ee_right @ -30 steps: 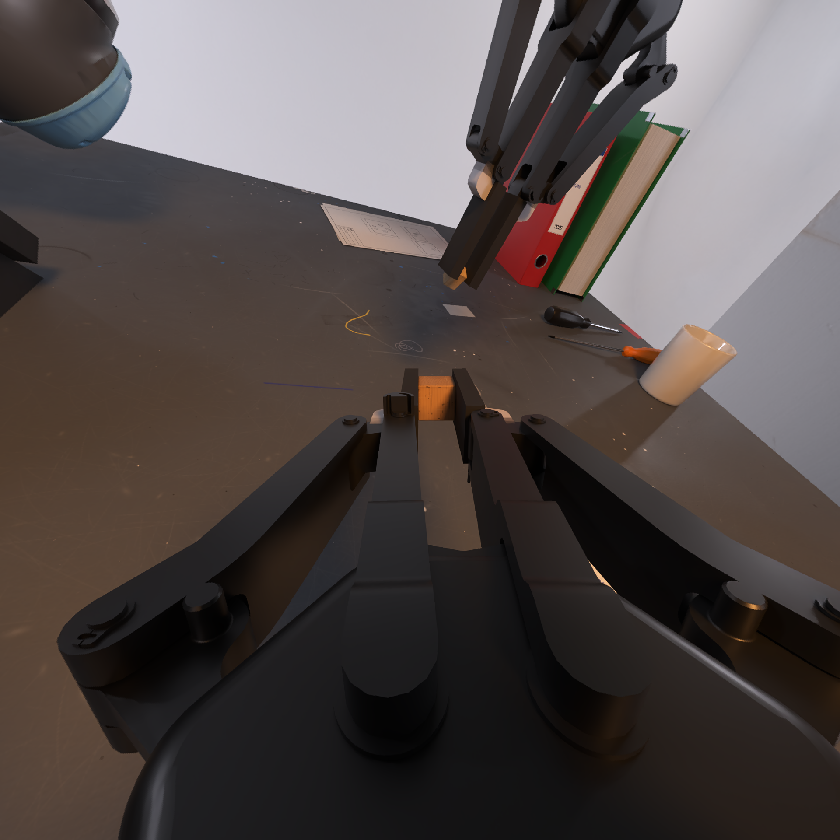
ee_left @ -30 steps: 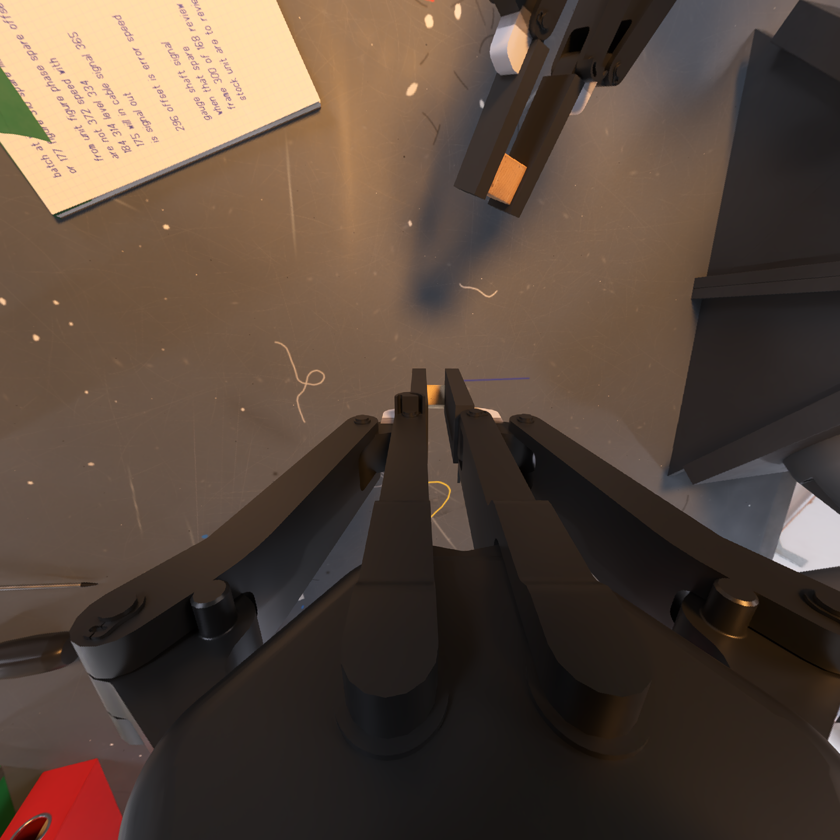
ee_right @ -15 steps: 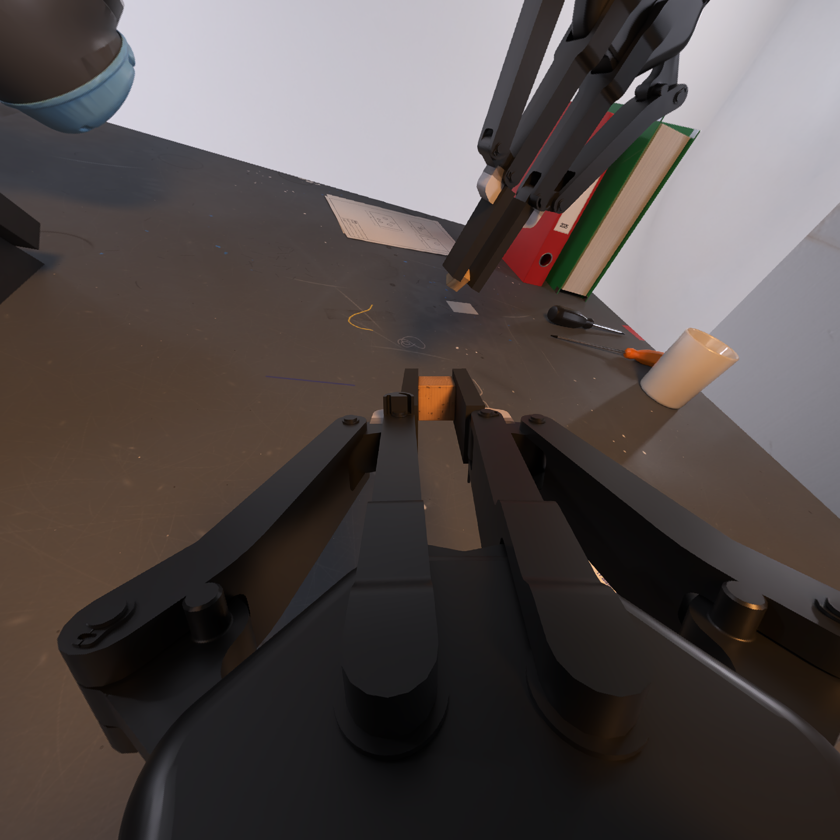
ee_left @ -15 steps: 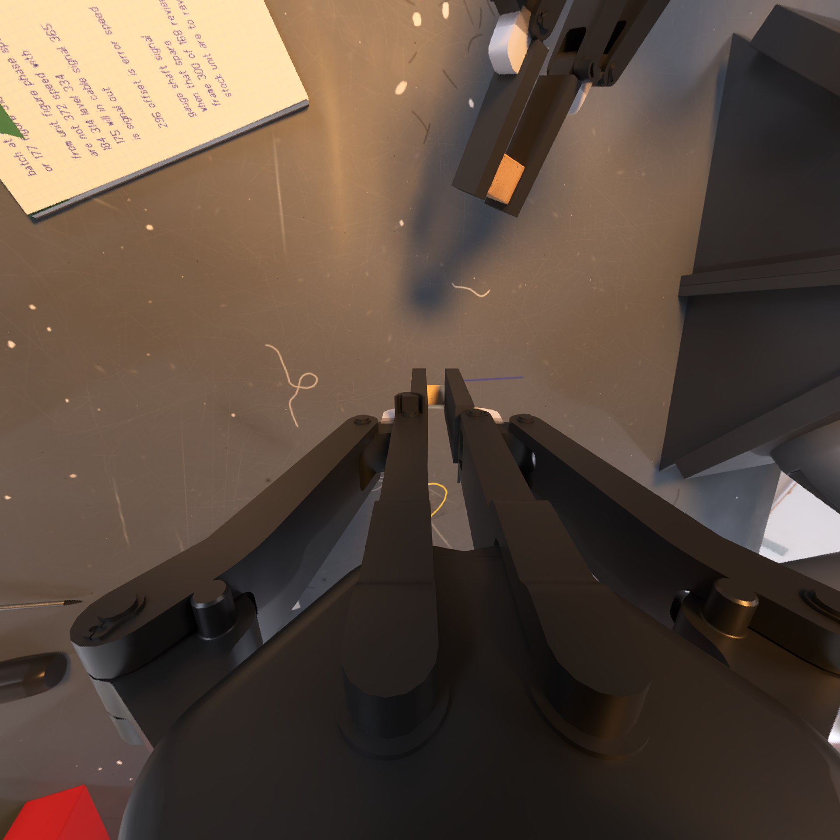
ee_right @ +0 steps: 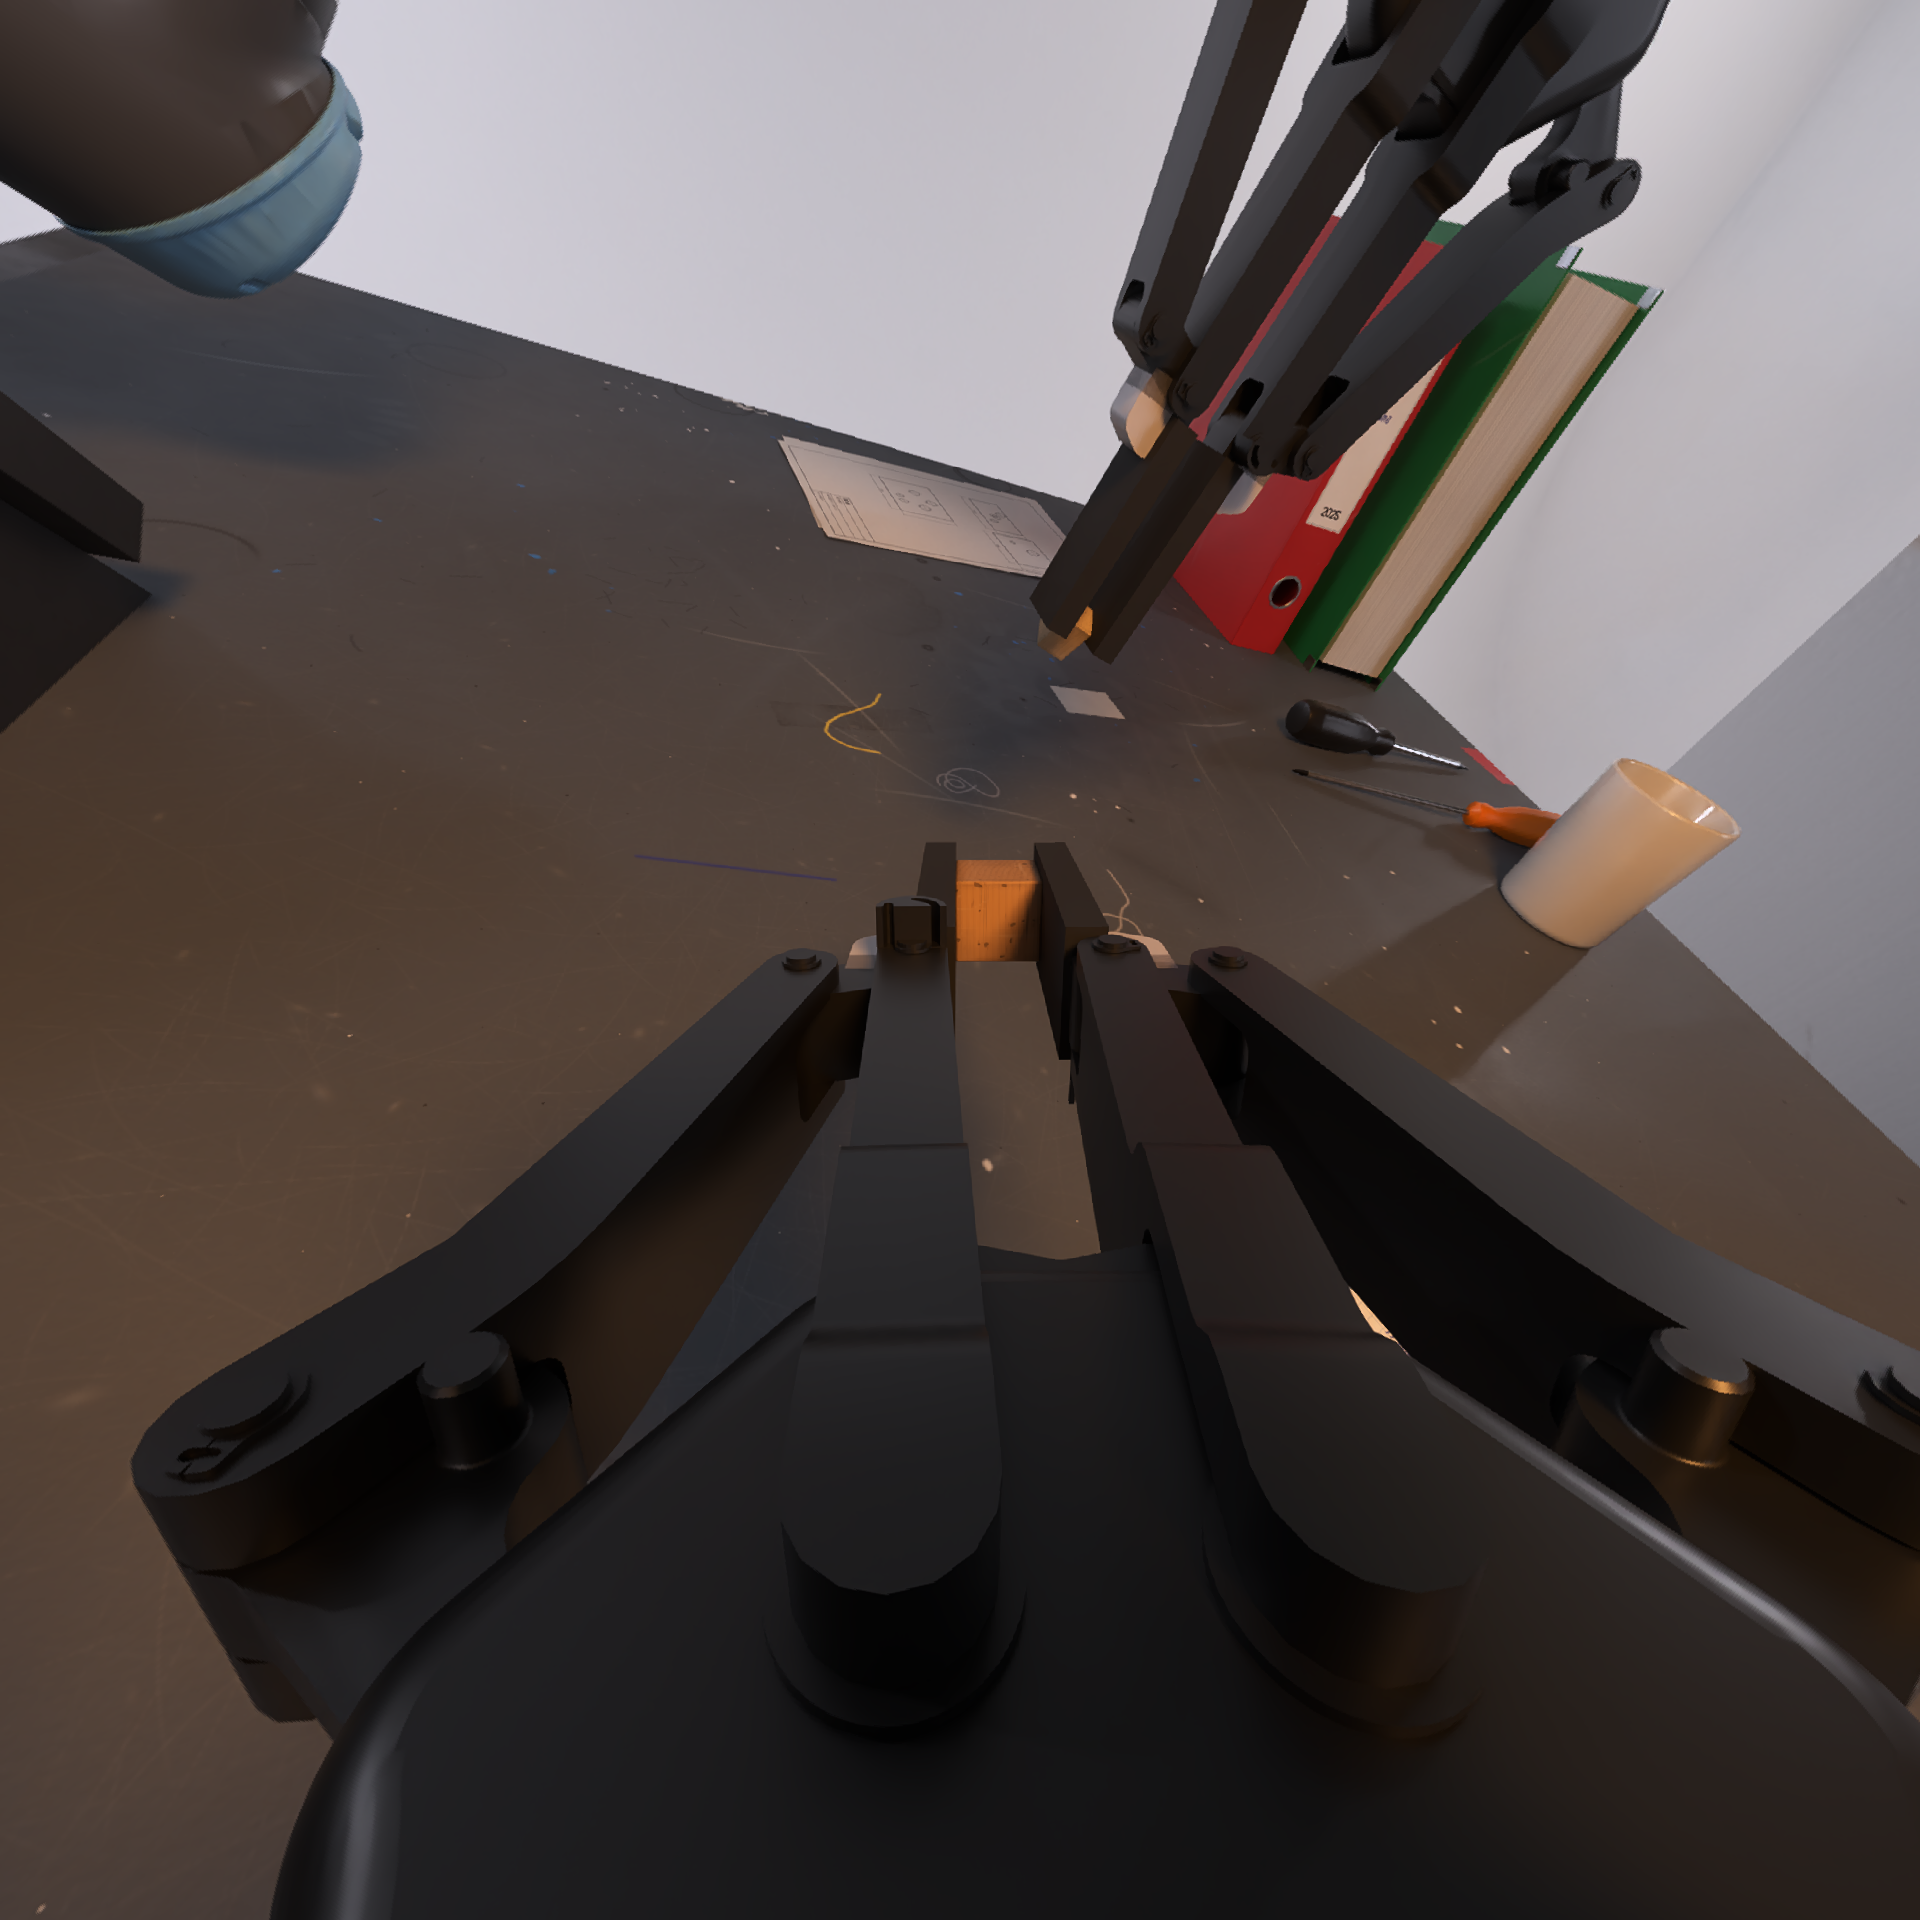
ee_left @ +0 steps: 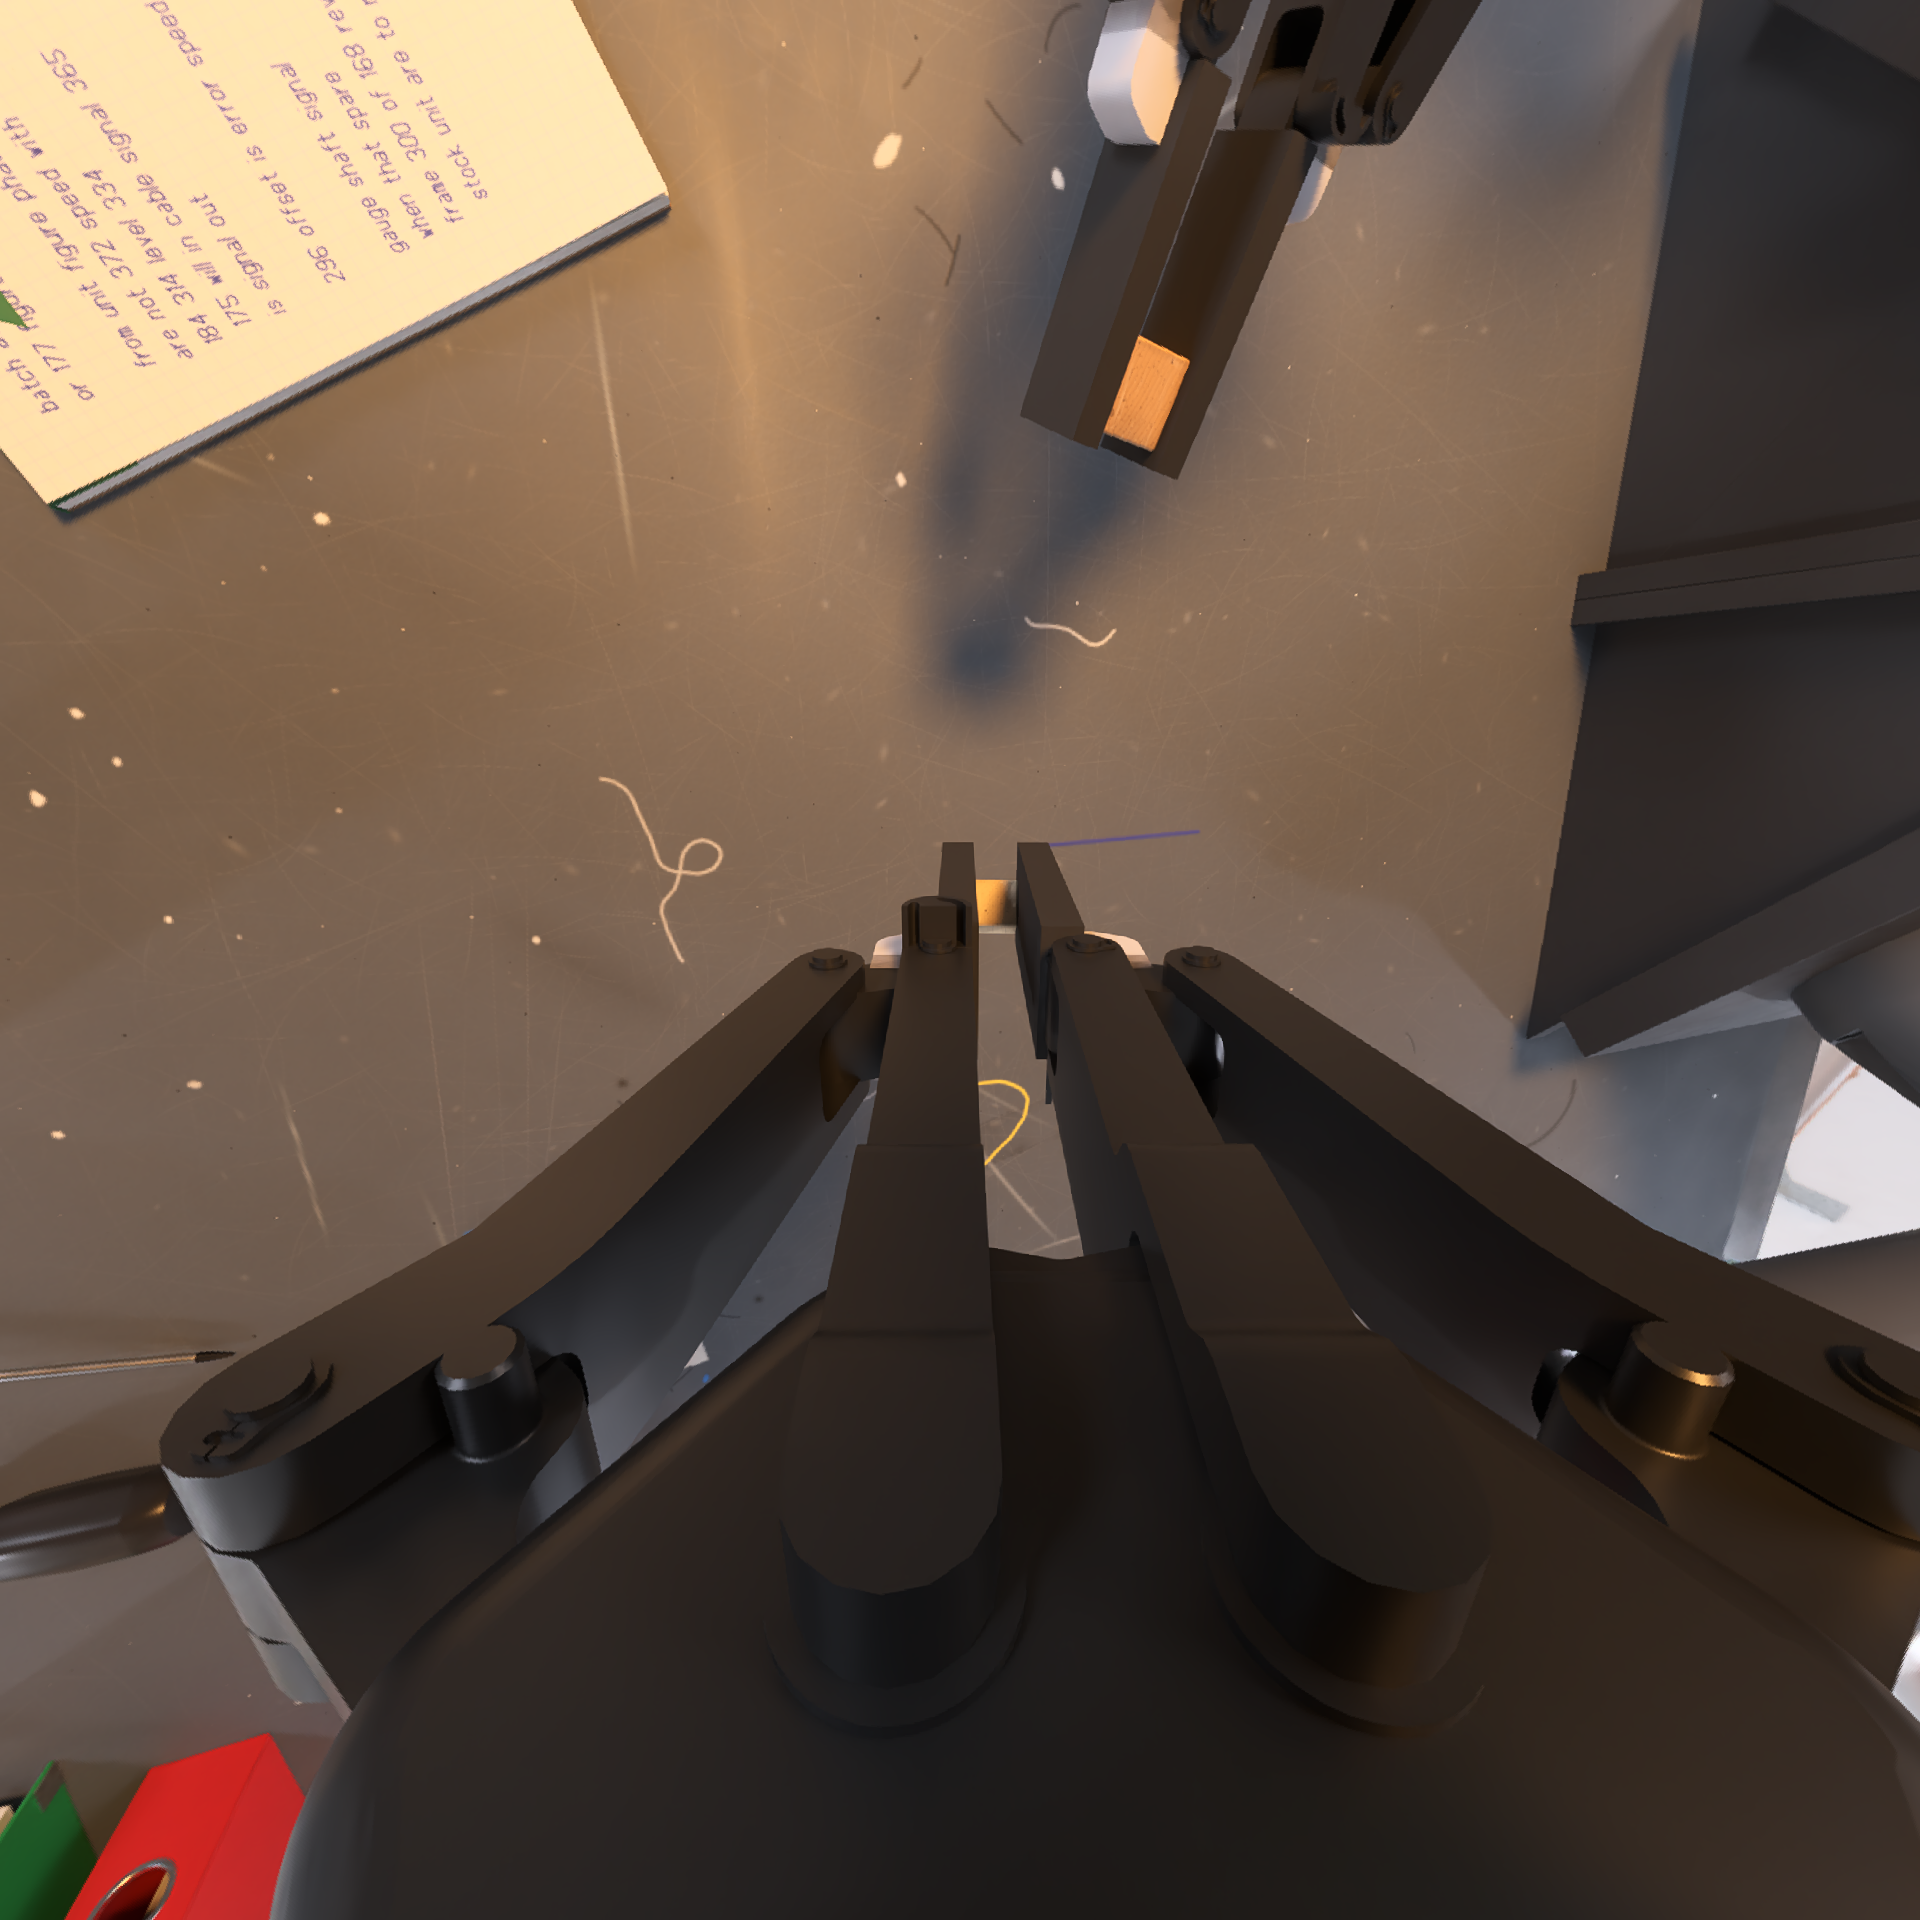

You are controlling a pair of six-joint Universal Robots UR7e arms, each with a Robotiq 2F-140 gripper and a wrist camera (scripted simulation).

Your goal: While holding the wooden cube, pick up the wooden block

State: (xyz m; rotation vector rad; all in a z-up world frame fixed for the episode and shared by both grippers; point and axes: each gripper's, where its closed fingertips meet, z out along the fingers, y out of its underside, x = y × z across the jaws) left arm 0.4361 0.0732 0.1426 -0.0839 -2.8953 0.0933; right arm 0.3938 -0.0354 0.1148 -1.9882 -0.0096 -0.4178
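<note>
1. Left gripper (ee_left: 995,868): pinches a small wooden piece (ee_left: 992,900), likely the wooden cube, clear above the worktop (ee_left: 520,675).
2. Right gripper (ee_right: 995,868): pinches a wider wooden block (ee_right: 995,910), also lifted.
3. Relation: each piece sits between its own fingertips; grippers well apart, mid-worktop.

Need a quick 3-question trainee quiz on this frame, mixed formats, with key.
1. True or false: the right hand is shut on a wooden piece.
2. What lies beside the white cup? A) orange-handled screwdriver B) scissors C) tape roll
3. Fill in: the left hand holds its smaller wooden piece ____ the table, not resting on it.

Key: 1 true; 2 A; 3 above.
</note>
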